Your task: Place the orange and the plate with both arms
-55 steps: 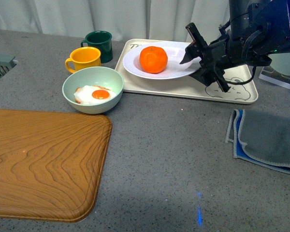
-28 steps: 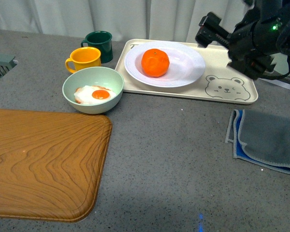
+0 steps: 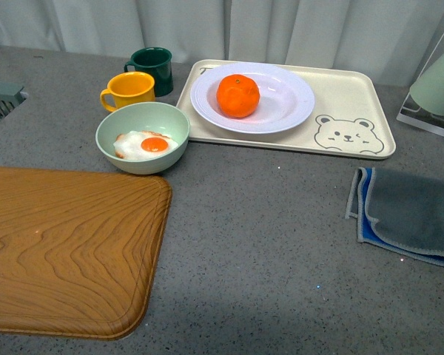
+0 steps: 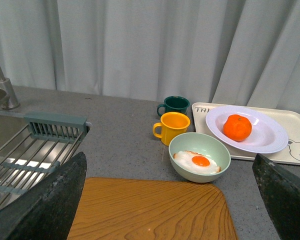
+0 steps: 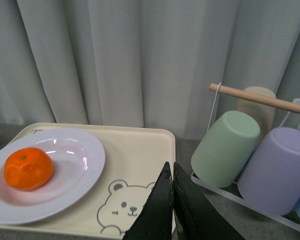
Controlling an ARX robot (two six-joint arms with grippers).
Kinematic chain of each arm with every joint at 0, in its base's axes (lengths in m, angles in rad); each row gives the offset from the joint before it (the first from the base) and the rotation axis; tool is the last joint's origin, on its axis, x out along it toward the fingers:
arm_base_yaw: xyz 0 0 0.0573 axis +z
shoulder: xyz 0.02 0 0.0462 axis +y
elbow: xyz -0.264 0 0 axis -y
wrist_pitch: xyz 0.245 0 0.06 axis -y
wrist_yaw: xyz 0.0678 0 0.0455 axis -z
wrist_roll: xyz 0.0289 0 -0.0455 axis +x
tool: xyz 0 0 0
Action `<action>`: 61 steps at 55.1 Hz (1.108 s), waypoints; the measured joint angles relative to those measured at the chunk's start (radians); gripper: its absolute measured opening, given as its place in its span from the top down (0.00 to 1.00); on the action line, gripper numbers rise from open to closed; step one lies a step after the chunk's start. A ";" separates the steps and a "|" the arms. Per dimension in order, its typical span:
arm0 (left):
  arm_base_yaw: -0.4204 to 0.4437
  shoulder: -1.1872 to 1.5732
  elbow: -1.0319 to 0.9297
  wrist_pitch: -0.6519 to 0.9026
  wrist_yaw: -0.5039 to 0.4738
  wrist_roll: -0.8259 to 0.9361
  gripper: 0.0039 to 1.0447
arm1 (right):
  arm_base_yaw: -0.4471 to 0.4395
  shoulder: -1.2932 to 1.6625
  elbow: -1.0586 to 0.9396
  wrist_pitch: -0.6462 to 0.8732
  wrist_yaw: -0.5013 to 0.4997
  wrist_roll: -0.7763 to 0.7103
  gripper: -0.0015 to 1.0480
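The orange point(image 3: 237, 95) rests on the white plate point(image 3: 285, 103), and the plate stands on the left part of the beige bear-printed tray point(image 3: 370, 96). Both also show in the left wrist view, orange point(image 4: 237, 127) on plate point(image 4: 267, 137), and in the right wrist view, orange point(image 5: 28, 168) on plate point(image 5: 80, 160). Only the tip of my right gripper shows in the front view. My left gripper point(image 4: 172, 200) is open, high above the wooden board and well back from the plate. My right gripper point(image 5: 171, 172) is shut with nothing in it, raised to the right of the tray.
A pale green bowl point(image 3: 142, 137) with a fried egg sits left of the tray, with a yellow mug point(image 3: 129, 90) and a dark green mug point(image 3: 152, 66) behind it. A wooden board point(image 3: 59, 244) fills the front left. A grey cloth point(image 3: 411, 214) lies right. Upturned cups point(image 5: 225, 150) hang on a rack; a sink point(image 4: 25, 160) lies far left.
The right arm came away from the plate's rim, rose and drew back to the right, almost leaving the front view. The plate with the orange settled flat on the tray.
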 joint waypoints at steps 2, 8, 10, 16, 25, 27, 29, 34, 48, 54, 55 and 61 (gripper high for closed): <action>0.000 0.000 0.000 0.000 0.000 0.000 0.06 | -0.003 -0.026 -0.026 0.000 -0.005 -0.001 0.99; 0.000 0.000 0.000 0.000 0.000 0.000 0.06 | -0.018 -0.116 -0.102 -0.003 -0.016 -0.001 0.99; 0.000 0.000 0.000 0.000 0.000 0.000 0.06 | -0.025 -0.156 -0.134 -0.012 -0.023 -0.001 0.99; 0.000 0.000 0.000 0.000 0.000 0.000 0.06 | -0.037 -0.247 -0.202 -0.041 -0.032 -0.001 0.99; 0.000 0.000 0.000 0.000 0.000 0.000 0.06 | -0.087 -0.410 -0.262 -0.166 -0.095 -0.002 0.99; 0.000 0.000 0.000 0.000 0.000 0.000 0.06 | -0.095 -0.462 -0.274 -0.199 -0.094 -0.002 0.99; 0.000 0.000 0.000 0.000 0.000 0.000 0.06 | -0.100 -0.505 -0.286 -0.217 -0.094 -0.002 0.99; 0.000 0.000 0.000 0.000 0.000 0.000 0.06 | -0.101 -0.592 -0.320 -0.263 -0.095 -0.002 0.99; 0.000 0.000 0.000 0.000 0.000 0.000 0.06 | -0.101 -0.821 -0.387 -0.425 -0.098 -0.002 0.99; 0.000 0.000 0.000 0.000 0.000 0.000 0.06 | -0.101 -0.906 -0.406 -0.495 -0.098 -0.002 0.99; 0.000 0.000 0.000 0.000 0.000 0.000 0.06 | -0.101 -0.914 -0.407 -0.500 -0.098 -0.002 0.99; 0.000 0.000 0.000 0.000 0.000 0.000 0.06 | -0.101 -0.990 -0.417 -0.565 -0.098 -0.002 0.99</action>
